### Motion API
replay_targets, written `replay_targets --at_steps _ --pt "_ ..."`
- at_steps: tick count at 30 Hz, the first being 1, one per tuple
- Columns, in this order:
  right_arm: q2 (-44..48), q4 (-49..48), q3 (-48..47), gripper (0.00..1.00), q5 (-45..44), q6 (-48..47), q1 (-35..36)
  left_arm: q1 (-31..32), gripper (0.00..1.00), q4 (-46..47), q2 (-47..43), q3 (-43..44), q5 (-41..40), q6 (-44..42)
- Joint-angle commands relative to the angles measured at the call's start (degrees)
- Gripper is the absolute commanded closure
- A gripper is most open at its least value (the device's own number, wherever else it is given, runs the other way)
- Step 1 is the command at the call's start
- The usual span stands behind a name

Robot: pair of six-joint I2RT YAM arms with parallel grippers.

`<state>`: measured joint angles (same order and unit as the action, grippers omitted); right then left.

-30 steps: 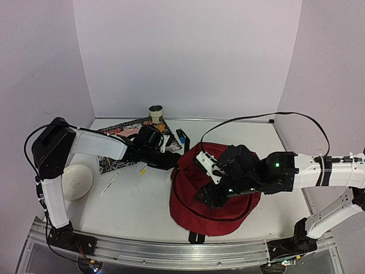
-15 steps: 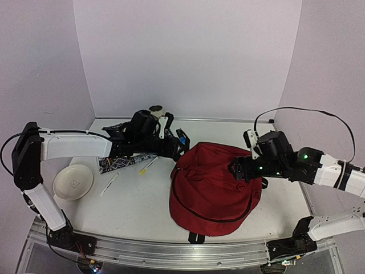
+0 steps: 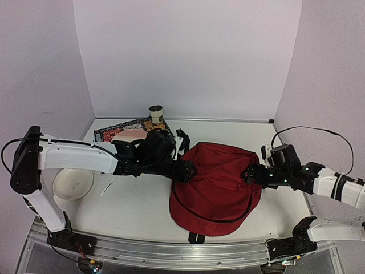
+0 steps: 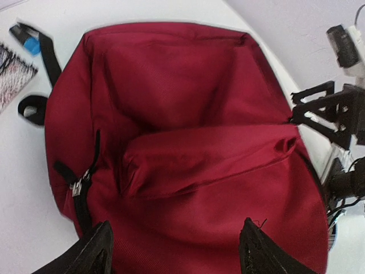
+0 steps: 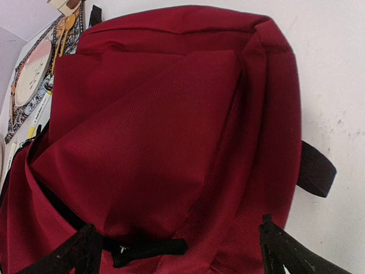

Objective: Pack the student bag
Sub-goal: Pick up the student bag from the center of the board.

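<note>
The white table (image 3: 137,208) carries the dark-red student bag (image 3: 219,182) right of centre. A white bowl (image 3: 72,184) sits at its left edge, a pen (image 3: 108,186) just beside it. A patterned mat (image 3: 109,133) and a cup (image 3: 155,113) lie toward the upper left.

The student bag (image 4: 188,148) fills the view, lying on the white worktop (image 4: 142,11). The left gripper (image 4: 178,250) hovers over it, jaws spread wide.

No word, brand or number could be read anywhere. The patterned sheet (image 3: 108,134) behind the student bag (image 3: 219,182) carried dense print too small to make out. The white bowl (image 3: 72,184), well apart from the bag, bore a faint illegible square mark. The small cup (image 3: 155,113) beyond the bag showed only a blurred band.
</note>
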<state>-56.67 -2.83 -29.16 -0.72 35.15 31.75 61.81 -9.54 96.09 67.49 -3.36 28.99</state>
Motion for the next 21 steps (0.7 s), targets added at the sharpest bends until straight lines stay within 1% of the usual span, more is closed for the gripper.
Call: replay_targets --at_steps 1,4,6,12,16,21 --pt "-3.8 -7.2 0.5 0.05 5.7 1.3 -0.3 -0.5 0.24 -3.5 -0.8 -5.2 -6.6 4.8" --pt "-4.2 -8.2 0.3 0.03 6.3 0.9 -0.3 -0.6 0.24 -3.9 -0.8 -8.6 -11.3 6.4" --pt "-3.7 -8.3 -0.2 0.02 5.8 0.4 -0.3 -1.1 0.25 -4.1 0.1 -9.9 -12.9 7.2" --pt "-5.1 -7.5 -2.6 0.02 2.6 0.3 -1.5 -3.9 0.31 -4.3 1.0 -12.1 -14.1 9.3" --pt "-6.2 -6.8 -4.3 0.02 -1.4 0.3 -2.7 -4.4 0.32 -4.1 0.2 -11.9 -13.6 8.5" --pt "-10.0 -6.0 -6.8 0.02 -3.0 -1.1 -5.4 -5.0 0.31 0.0 -0.4 -12.6 -8.4 8.4"
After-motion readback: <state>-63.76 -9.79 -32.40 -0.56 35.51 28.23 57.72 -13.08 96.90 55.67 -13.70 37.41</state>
